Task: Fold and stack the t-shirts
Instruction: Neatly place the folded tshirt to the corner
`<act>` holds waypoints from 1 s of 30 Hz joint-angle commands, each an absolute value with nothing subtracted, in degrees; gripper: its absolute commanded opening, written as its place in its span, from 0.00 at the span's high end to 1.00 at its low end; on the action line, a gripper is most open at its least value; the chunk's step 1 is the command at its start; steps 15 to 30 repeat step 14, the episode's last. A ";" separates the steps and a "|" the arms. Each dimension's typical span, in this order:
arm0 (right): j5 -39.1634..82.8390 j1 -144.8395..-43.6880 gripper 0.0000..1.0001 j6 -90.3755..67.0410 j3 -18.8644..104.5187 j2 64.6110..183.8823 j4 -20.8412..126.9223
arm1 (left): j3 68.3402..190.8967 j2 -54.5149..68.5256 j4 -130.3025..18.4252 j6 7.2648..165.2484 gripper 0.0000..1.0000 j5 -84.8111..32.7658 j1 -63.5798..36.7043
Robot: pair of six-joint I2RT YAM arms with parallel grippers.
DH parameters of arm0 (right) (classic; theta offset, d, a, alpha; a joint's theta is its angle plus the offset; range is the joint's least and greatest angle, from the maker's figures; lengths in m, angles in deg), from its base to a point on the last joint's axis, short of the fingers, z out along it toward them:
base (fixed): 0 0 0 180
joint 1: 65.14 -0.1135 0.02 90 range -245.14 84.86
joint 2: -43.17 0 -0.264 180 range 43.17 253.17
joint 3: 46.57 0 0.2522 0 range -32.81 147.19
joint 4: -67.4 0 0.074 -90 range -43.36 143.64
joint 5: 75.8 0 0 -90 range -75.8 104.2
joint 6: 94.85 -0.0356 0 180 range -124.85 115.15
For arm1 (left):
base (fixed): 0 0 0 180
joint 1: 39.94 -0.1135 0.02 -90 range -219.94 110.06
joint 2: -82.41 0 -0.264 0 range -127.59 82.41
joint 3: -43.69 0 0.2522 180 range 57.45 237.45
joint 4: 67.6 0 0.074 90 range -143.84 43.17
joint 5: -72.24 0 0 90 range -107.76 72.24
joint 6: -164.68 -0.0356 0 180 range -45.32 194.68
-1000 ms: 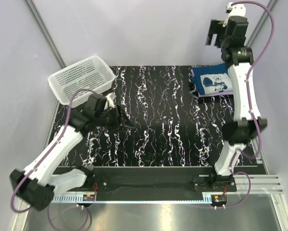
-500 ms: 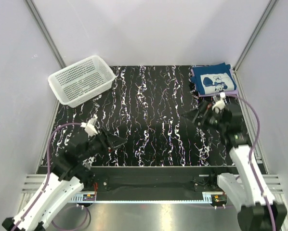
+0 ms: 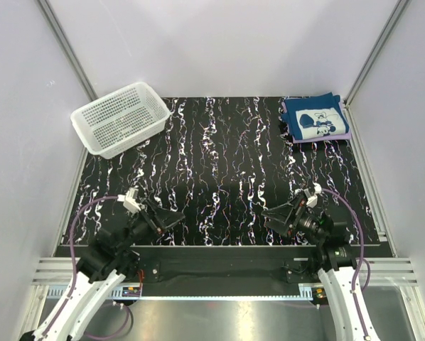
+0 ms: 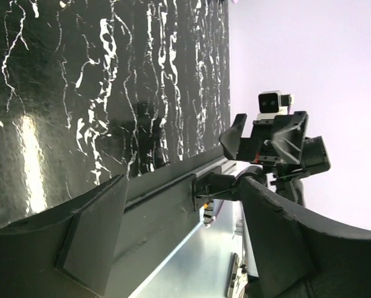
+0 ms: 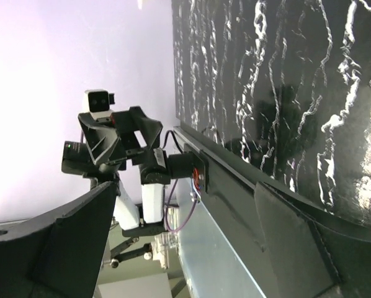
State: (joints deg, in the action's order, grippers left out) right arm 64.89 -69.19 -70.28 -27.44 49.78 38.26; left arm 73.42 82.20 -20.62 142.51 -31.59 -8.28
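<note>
The dark teal-blue t-shirt [image 3: 313, 118] with a white graphic lies folded at the far right corner of the table. It rests on the pale lavender t-shirt [image 3: 342, 135], of which only a thin edge shows. My left gripper [image 3: 174, 217] is open and empty, low over the table's near left edge. My right gripper [image 3: 271, 215] is open and empty, low over the near right edge. The two grippers point toward each other. Neither wrist view shows a shirt; the left wrist view shows my right gripper [image 4: 246, 138] across the table.
A white perforated basket [image 3: 120, 117] stands empty at the far left corner. Purple-white walls close in the back and both sides. The black marbled table [image 3: 227, 177] ends at a metal rail along the near side.
Both arms have drawn back to the near edge. The right arm came down from high above the shirt stack. The left arm pulled back from the table's left middle. The shirts did not move.
</note>
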 commanded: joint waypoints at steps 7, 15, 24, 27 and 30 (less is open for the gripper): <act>65.08 -69.36 0.00 -65.23 -32.63 51.96 37.55 | 49.03 91.29 -58.62 157.27 0.20 -43.07 -8.03; 68.05 -69.44 0.00 -66.10 -32.72 45.64 33.41 | 48.75 91.29 -65.24 156.76 0.15 -47.72 -7.77; 68.05 -69.44 0.00 -66.10 -32.72 45.64 33.41 | 48.75 91.29 -65.24 156.76 0.15 -47.72 -7.77; 68.05 -69.44 0.00 -66.10 -32.72 45.64 33.41 | 48.75 91.29 -65.24 156.76 0.15 -47.72 -7.77; 68.05 -69.44 0.00 -66.10 -32.72 45.64 33.41 | 48.75 91.29 -65.24 156.76 0.15 -47.72 -7.77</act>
